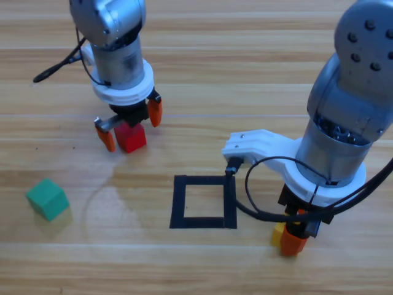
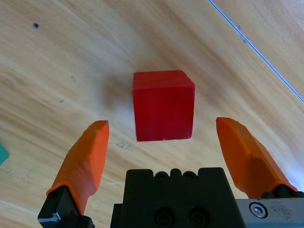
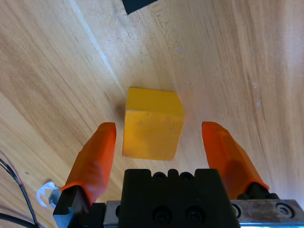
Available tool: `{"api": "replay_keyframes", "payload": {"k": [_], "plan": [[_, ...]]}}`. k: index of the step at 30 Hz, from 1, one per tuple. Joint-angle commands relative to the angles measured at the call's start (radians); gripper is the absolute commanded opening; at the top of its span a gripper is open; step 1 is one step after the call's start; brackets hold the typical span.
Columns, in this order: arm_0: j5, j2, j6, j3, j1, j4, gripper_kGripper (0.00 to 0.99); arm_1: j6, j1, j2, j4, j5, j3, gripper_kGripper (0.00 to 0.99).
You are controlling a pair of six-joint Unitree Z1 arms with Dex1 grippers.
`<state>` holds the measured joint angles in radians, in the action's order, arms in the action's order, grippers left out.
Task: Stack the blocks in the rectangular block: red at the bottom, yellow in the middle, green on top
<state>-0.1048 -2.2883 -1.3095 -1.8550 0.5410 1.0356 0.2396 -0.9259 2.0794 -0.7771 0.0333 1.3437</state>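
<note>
The red cube (image 1: 131,136) (image 2: 163,105) rests on the table at upper left. My left gripper (image 1: 129,127) (image 2: 164,142) is open around it, one jaw on each side with gaps. Right of the black tape square (image 1: 203,201), the yellow cube (image 1: 279,233) (image 3: 153,123) sits on the wood, mostly hidden under my right arm in the high view. My right gripper (image 1: 293,236) (image 3: 159,145) is open and straddles it without touching. The green cube (image 1: 47,198) stands alone at the far left. Bare wood fills the tape square.
A black cable (image 1: 58,69) trails from the left arm across the table's upper left. A cable loop (image 1: 258,196) from the right arm hangs over the tape square's right edge. A tape corner (image 3: 137,4) shows at the top of the right wrist view.
</note>
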Motion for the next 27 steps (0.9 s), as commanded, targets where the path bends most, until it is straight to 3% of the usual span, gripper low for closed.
{"api": "replay_keyframes", "payload": {"k": [1,2,7,9,14,18,23,24,27], "plan": [[0.008,-0.091,-0.019,-0.041,-0.015,0.012,0.96,0.017,-0.034,0.059,-0.024,0.011,0.005,0.482],[0.007,-0.097,-0.02,-0.046,-0.015,0.012,0.96,0.018,-0.034,0.059,-0.027,0.011,0.005,0.388],[0.007,-0.122,-0.024,-0.061,-0.027,0.012,0.959,0.004,-0.034,0.051,-0.044,-0.021,0.0,0.322],[0.007,-0.125,-0.019,-0.063,-0.033,0.012,0.943,-0.013,-0.034,0.039,-0.044,-0.033,-0.005,0.244],[0.002,-0.12,-0.001,-0.05,-0.05,0.012,0.838,-0.088,-0.034,0.01,-0.064,-0.081,-0.002,0.244],[-0.003,-0.112,0.021,-0.032,-0.058,0.017,0.606,-0.203,-0.034,-0.021,-0.077,-0.121,-0.005,0.249],[-0.006,-0.103,0.09,-0.04,-0.072,0.06,0.112,-0.292,-0.033,-0.078,-0.077,-0.13,-0.015,0.249],[-0.001,-0.105,0.119,-0.052,-0.075,0.069,0.061,-0.298,-0.033,-0.088,-0.077,-0.127,-0.017,0.249],[0.013,-0.141,0.205,-0.15,-0.073,0.103,0.048,-0.327,-0.033,-0.114,-0.077,-0.125,-0.017,0.249]]}}
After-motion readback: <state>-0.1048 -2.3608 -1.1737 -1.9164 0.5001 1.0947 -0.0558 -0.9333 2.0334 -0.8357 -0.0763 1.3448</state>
